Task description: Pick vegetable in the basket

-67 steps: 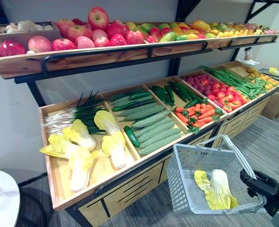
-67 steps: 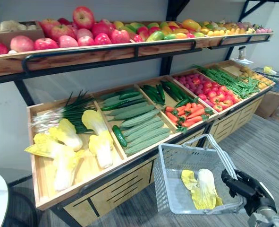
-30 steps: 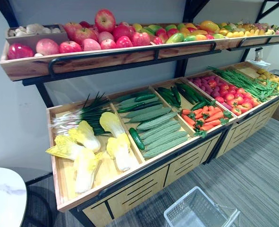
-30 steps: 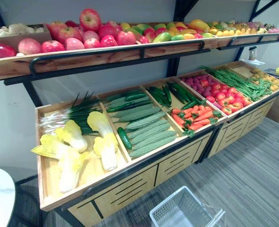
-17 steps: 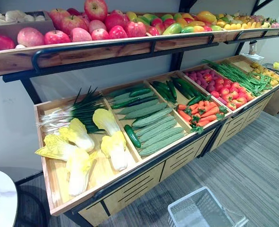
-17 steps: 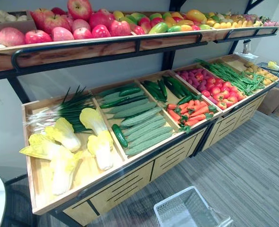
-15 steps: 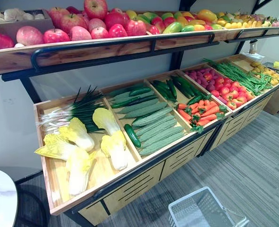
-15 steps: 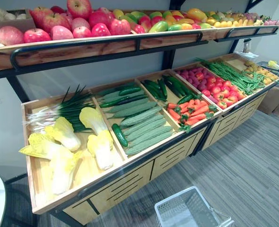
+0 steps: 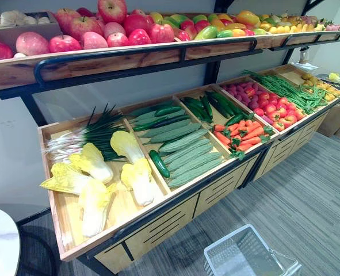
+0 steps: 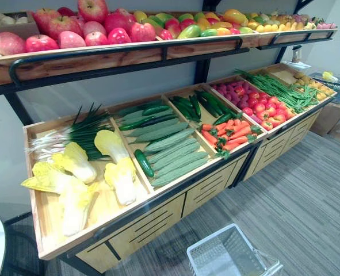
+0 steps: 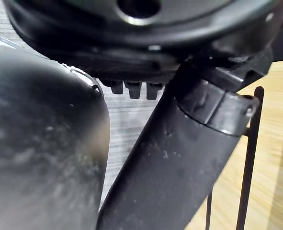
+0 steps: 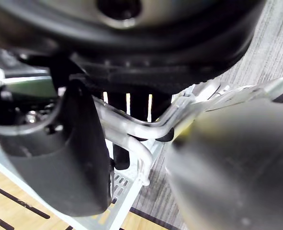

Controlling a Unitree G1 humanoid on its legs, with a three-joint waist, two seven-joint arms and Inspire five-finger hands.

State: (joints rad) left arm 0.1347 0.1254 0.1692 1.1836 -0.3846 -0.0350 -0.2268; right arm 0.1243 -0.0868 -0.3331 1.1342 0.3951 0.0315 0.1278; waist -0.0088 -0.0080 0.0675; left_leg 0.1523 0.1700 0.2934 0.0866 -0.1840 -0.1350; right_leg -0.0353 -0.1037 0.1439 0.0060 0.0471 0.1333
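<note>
Step in hand: you are carrying the plastic basket (image 9: 224,241) in front of the produce stand. As I judge it, this is a gap between picks, with no vegetable at either robot hand.
Right robot hand (image 12: 79,163): clenched round the basket handle (image 12: 151,127), fingers hooked under it, so the basket hangs from it.
Left robot hand (image 11: 175,163): low beside the stand's wooden front, left of the basket. You cannot tell its state.
Vegetables: those in view lie on the lower shelf (image 9: 175,201), above and beyond the basket. The napa cabbages (image 9: 136,179) are far to the basket's left, the dark cucumber (image 9: 159,163) and ridged gourds (image 9: 193,158) are beyond it to the left, and the carrots (image 9: 244,135) are straight beyond it.
Basket contents: cut off from sight; you cannot tell.
Next move: probably turn and move right along the stand, keeping the basket low.
Edges: the upper shelf of apples (image 9: 118,31) overhangs the back of the compartments, and wooden dividers stand between them.
Open room: the grey floor (image 9: 308,190) to the basket's right.
</note>
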